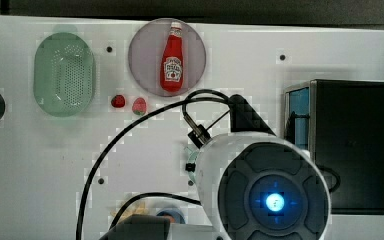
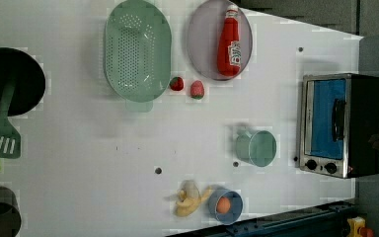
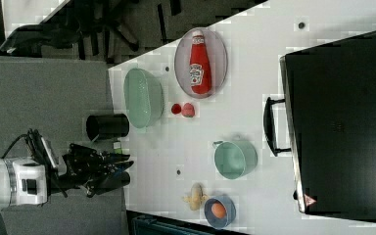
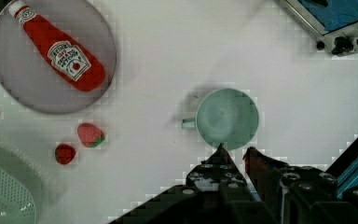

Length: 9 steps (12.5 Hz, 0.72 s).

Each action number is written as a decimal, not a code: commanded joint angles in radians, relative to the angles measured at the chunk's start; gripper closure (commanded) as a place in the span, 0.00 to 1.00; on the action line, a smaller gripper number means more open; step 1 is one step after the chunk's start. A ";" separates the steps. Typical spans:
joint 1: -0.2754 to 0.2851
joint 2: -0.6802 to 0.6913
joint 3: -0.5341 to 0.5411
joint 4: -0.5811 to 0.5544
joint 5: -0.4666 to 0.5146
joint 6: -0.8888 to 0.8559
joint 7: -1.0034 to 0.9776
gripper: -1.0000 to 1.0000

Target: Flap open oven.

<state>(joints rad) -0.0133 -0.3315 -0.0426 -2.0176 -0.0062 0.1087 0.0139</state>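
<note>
Top view: oven (image 1: 350,145) at the top view's right edge of the bench (image 1: 130,150), glass door (image 1: 300,107) facing the top view's left, shut. Arm (image 1: 260,190) looming just beside it, hiding the claw.

Left view: oven at the left view's right. Bar handle (image 2: 338,120) along the door edge nearest the black top, knobs (image 2: 321,165) to one side of the glass. Green mug (image 2: 255,148) near the door, probably in the path of a falling flap, so worth watching.

Right view: handle standing proud of the door, with room behind the bar. Claw (image 3: 127,171) well apart from the oven, high above the bench.

Wrist view: claw (image 4: 235,151) nearly clenched, a slim gap between the tips, grasping nothing, hanging over the mug's rim; oven in a far corner.

Best done, by judgement: spread the tips before arriving, come over the mug, hook or pinch the bar mid-length, then pull outward and down in an arc about the likely hinge at the opposite door edge. Avoid a straight tug, which may drag the whole oven.
</note>
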 commanded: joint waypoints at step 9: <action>-0.027 0.104 -0.240 -0.034 -0.069 0.201 -0.939 0.83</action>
<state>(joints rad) -0.0313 -0.2603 -0.2627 -2.0371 -0.0782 0.2871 -0.7642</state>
